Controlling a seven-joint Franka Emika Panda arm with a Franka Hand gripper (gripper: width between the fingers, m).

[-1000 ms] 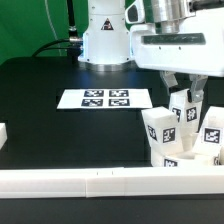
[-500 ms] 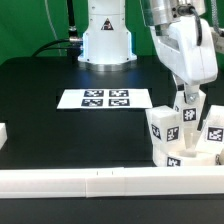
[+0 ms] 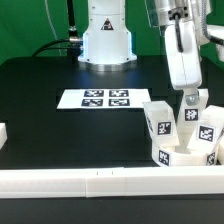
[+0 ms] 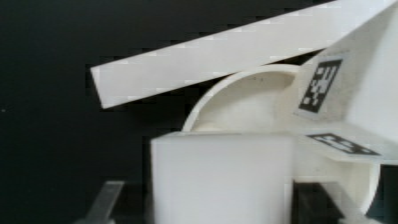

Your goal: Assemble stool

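The round white stool seat [image 3: 178,158] lies at the exterior view's right, by the front rail, with three tagged white block legs standing up from it. One leg [image 3: 157,121] is at its left and one [image 3: 211,132] at its right. My gripper [image 3: 192,104] comes straight down on the middle leg [image 3: 188,120] and is starting to open around it. In the wrist view that leg [image 4: 222,175] fills the space between my dark fingers [image 4: 111,200]. The seat's curved edge [image 4: 249,95] and a tagged leg [image 4: 329,85] show beyond it.
The marker board [image 3: 105,98] lies flat mid-table. A long white border rail [image 3: 90,182] runs along the front edge. A small white block [image 3: 3,134] sits at the exterior view's left edge. The robot base [image 3: 105,40] stands at the back.
My gripper has turned about its vertical axis while on the middle leg. The seat and its outer legs have shifted and turned slightly.
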